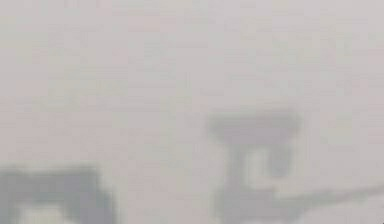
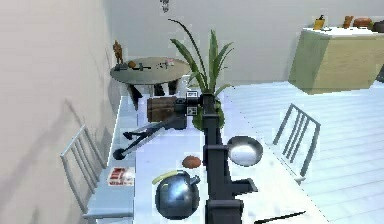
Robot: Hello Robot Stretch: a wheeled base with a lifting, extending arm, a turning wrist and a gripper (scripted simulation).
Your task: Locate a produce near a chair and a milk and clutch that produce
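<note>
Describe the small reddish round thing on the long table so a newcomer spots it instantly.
Start at the long white table with white chairs on either side. Just left of the dark arm, toward the near end, lies a small reddish-brown round thing. Its neighbours differ: a silver bowl right of the arm, a long yellow thing below it.

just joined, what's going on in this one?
The robot's arm reaches out over a long white table, with the gripper toward the table's far end; I can't tell whether it holds anything. A small reddish-brown round thing, perhaps the produce, lies on the table just left of the arm, with a carton and a chair nearby.
</note>
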